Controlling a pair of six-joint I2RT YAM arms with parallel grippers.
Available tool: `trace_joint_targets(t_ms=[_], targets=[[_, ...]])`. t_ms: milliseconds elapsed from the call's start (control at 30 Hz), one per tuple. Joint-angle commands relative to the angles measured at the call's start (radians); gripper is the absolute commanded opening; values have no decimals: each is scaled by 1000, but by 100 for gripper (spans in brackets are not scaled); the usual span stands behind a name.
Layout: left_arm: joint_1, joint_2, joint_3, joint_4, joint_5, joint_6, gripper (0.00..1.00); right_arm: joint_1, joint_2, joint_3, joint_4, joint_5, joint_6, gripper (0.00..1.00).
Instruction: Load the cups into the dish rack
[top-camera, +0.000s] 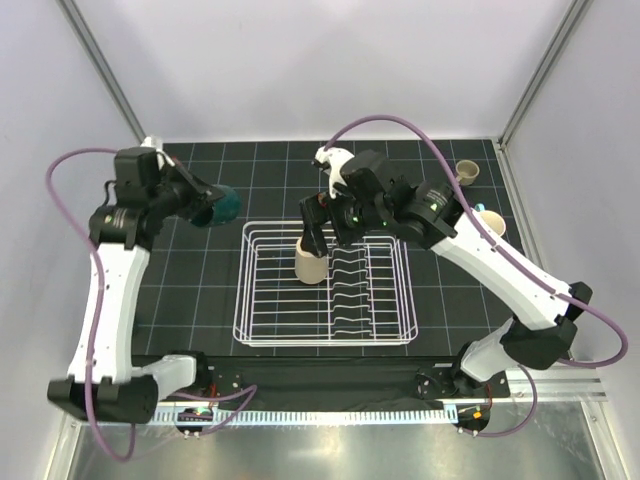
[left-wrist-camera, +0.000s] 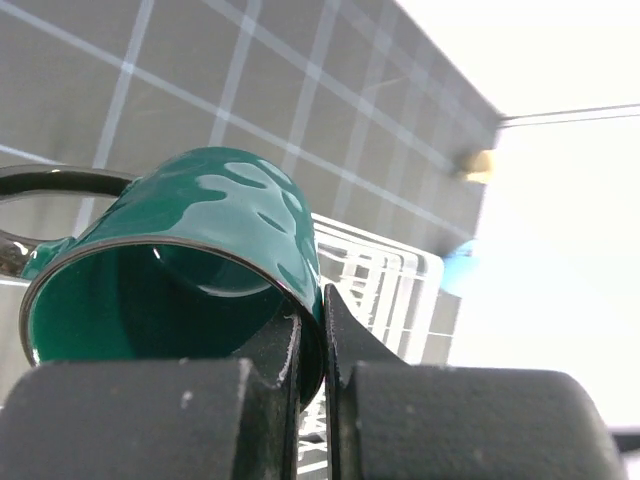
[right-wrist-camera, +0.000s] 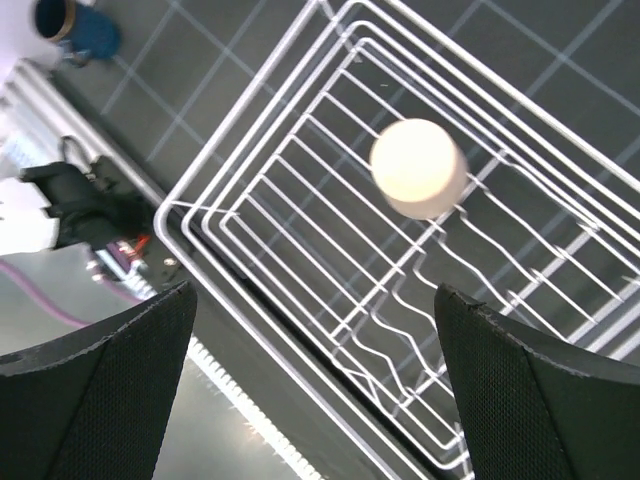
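A dark teal-green mug (left-wrist-camera: 200, 260) hangs above the mat left of the dish rack. My left gripper (left-wrist-camera: 312, 340) is shut on its rim, one finger inside and one outside. From above, the left gripper (top-camera: 212, 208) and the mug (top-camera: 228, 206) sit just beyond the white wire rack's (top-camera: 262, 330) far-left corner. A beige handleless cup (top-camera: 310, 262) stands upside down inside the rack. My right gripper (top-camera: 322, 232) hovers over it, open, with nothing between its fingers. In the right wrist view the beige cup (right-wrist-camera: 418, 168) lies beyond the right gripper (right-wrist-camera: 315, 380).
A small tan mug (top-camera: 467, 172) stands at the mat's far right corner. A light blue mug (top-camera: 492, 222) sits near the right edge, partly hidden behind the right arm. Wavy plate dividers (top-camera: 350, 290) fill the rack's right half. Frame posts rise at both back corners.
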Motion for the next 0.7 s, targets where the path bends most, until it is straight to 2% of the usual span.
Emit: trace_joint_targets(t_ms=[0, 167, 233, 367, 500, 667], targets=[[14, -100, -38, 113, 149, -72, 0, -42, 10, 79, 19, -153, -7, 100], [14, -293, -139, 235, 325, -113, 0, -154, 13, 88, 19, -265, 58, 100], [15, -360, -198, 291, 382, -133, 0, -172, 8, 102, 4, -253, 61, 100], [14, -584, -392, 575, 481, -247, 0, -179, 11, 145, 2, -249, 96, 100], [14, -675, -513, 710, 585, -362, 0, -177, 16, 111, 129, -399, 214, 100], [14, -723, -510, 759, 701, -396, 0, -177, 36, 101, 284, -485, 291, 100]])
